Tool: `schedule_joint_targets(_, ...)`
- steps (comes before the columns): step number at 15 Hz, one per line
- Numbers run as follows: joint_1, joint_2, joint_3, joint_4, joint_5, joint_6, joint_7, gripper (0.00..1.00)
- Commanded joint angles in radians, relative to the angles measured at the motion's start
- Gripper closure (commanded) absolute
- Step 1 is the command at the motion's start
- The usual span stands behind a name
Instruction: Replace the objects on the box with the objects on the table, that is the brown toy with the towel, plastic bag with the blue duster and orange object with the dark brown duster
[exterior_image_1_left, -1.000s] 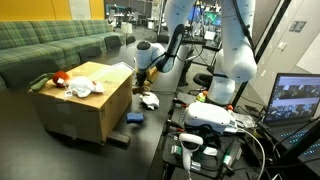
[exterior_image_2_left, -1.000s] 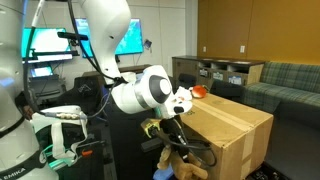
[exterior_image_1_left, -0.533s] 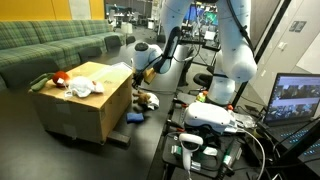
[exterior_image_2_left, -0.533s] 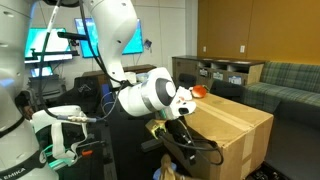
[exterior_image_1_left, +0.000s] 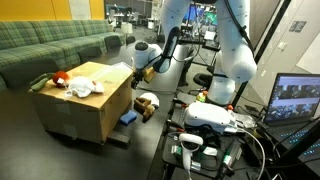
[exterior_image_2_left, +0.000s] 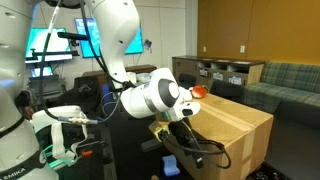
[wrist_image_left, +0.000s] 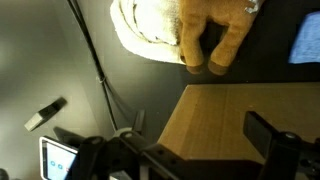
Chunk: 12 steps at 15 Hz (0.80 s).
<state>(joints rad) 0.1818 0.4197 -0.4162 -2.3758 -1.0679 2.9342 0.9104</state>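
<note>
Your fingers (wrist_image_left: 278, 142) stand spread wide in the wrist view, one at the lower left and one at the lower right of the frame. Nothing is pinched between them. A corner of the box (wrist_image_left: 215, 120) shows in the gap, its flat tan top bare at that spot.

At the top of that frame the brown toy (wrist_image_left: 215, 30) lies on the dark tabletop (wrist_image_left: 40, 60) and touches the towel (wrist_image_left: 145, 30) on its left. The blue duster (wrist_image_left: 305, 40) sits at the upper right edge, apart from the toy. A dark cable (wrist_image_left: 95, 60) runs down across the tabletop left of the towel.

In an exterior view the box (exterior_image_1_left: 85, 105) fills the left centre of the frame. The orange object (exterior_image_1_left: 58, 77) and the white plastic bag (exterior_image_1_left: 85, 88) rest on its top. The brown toy (exterior_image_1_left: 148, 105) lies on the tabletop just right of the box. The blue duster (exterior_image_1_left: 130, 118) lies below it, beside the box wall. A green couch (exterior_image_1_left: 50, 45) lines the upper left of the room, and a laptop (exterior_image_1_left: 297, 100) glows at the right edge.

In an exterior view the arm's round white wrist (exterior_image_2_left: 155, 97) hangs at the near corner of the box (exterior_image_2_left: 235, 130), left of the orange object (exterior_image_2_left: 204, 92). A shelf unit (exterior_image_2_left: 220, 70) stands against the wood-panelled wall behind. A teal screen (exterior_image_2_left: 45, 45) lights the upper left.
</note>
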Motion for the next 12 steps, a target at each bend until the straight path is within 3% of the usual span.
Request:
schedule_joint_targets(1, -0.034, -0.013, -0.047, 0.005, -0.016, 0.029, 0.006, 0.0)
schedule_joint_targets(6, -0.117, -0.024, -0.087, -0.009, 0.009, 0.03, -0.037, 0.0)
schedule_joint_targets(12, -0.244, -0.002, -0.031, -0.041, 0.048, 0.088, -0.121, 0.0)
